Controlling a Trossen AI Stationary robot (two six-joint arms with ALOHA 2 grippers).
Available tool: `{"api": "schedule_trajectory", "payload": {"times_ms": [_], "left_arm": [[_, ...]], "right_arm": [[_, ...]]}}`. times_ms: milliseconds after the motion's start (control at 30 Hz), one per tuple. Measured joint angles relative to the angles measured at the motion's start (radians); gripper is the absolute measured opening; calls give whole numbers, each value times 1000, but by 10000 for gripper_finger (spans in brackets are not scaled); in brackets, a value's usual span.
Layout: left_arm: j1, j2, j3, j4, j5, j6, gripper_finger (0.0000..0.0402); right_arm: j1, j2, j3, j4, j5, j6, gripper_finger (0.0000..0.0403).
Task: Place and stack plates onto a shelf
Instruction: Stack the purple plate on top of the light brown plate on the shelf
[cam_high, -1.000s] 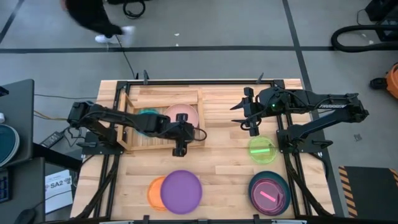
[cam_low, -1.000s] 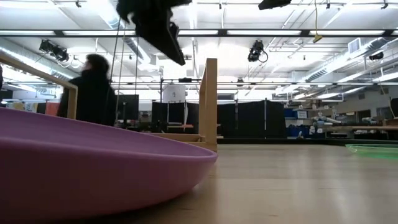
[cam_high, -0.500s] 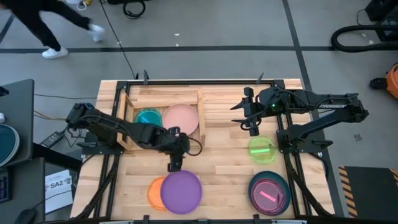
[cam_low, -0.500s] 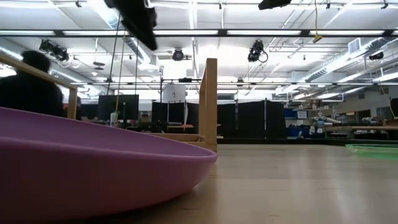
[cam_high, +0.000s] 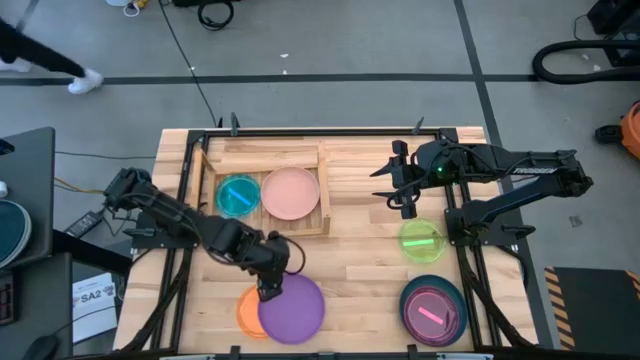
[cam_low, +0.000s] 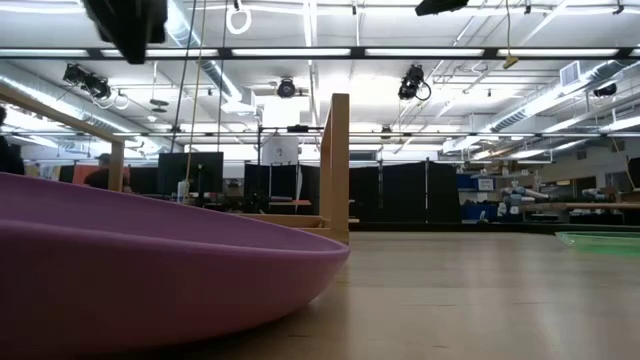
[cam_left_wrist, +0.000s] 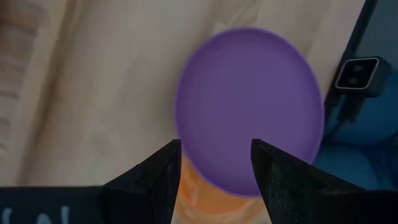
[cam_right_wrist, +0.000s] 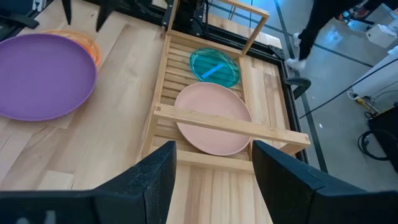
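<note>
The wooden shelf (cam_high: 265, 222) lies at the table's far left and holds a small teal-blue plate (cam_high: 238, 195) and a pink plate (cam_high: 291, 193); both also show in the right wrist view, teal-blue plate (cam_right_wrist: 214, 67) and pink plate (cam_right_wrist: 211, 118). A large purple plate (cam_high: 294, 309) lies near the front edge, partly over an orange plate (cam_high: 245, 311). My left gripper (cam_high: 266, 291) hovers open above the purple plate's far left rim (cam_left_wrist: 249, 112). My right gripper (cam_high: 407, 207) waits open above the table, just beyond a green plate (cam_high: 422, 240).
A dark teal plate (cam_high: 447, 291) with a magenta-red plate (cam_high: 432, 313) on it lies at the front right. In the low view the purple plate (cam_low: 150, 260) fills the near left and a shelf post (cam_low: 336, 165) stands behind it. Bare planks lie between the two plate groups.
My left gripper has gone from the shelf's front rail toward the table's near edge and a little left, and now hangs over the purple plate. The plates have not moved. A person walks past beyond the table's far side.
</note>
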Motion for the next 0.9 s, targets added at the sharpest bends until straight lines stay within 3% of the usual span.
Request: {"api": "schedule_trajectory", "payload": {"times_ms": [367,567,900], "left_arm": [[-97,1,0,1,-6,-331,199],[-133,1,0,1,-88,-474,199],[-139,1,-42,12,-146,-546,199]], "right_arm": [[0,0,0,0,0,0,215],[0,0,0,0,0,0,215],[0,0,0,0,0,0,215]]}}
